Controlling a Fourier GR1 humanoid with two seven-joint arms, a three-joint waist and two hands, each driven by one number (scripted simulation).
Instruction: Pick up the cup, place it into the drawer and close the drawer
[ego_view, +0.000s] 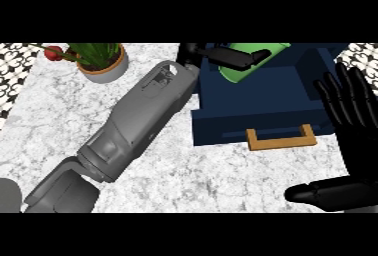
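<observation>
Plant (92, 52): far left, spiky green leaves and a red bloom in a round terracotta-and-grey pot (112, 67). Well apart from the action, little risk here.
Counter (184, 185): white-grey marble, mottled, flat. Likely landing spot if the cup slips out short of the drawer.
Left forearm (136, 125): grey, boxy panels, stretched diagonally from lower left towards the drawer's back corner. Could knock the drawer's left wall on the way down, being just beside it.
Left hand (236, 57): black, fingers curled round the cup, grasping it. Letting go too high or off-centre could tip the cup onto the rim.
Cup (247, 75): bright green, smooth, cylindrical, lying tilted in the hand over the drawer's rear-left part. Looks held above rather than set down, though hard to tell. Round side likely to roll once released.
Drawer (251, 105): navy, box-shaped, matte, pulled open. Closing with the cup poking up could jam it.
Handle (280, 140): tan wood, squared U-shape on the front. Off-centre push might skew the drawer.
Right hand (347, 105): black, released, fingers straight and up, resting at the right edge beside the drawer.
</observation>
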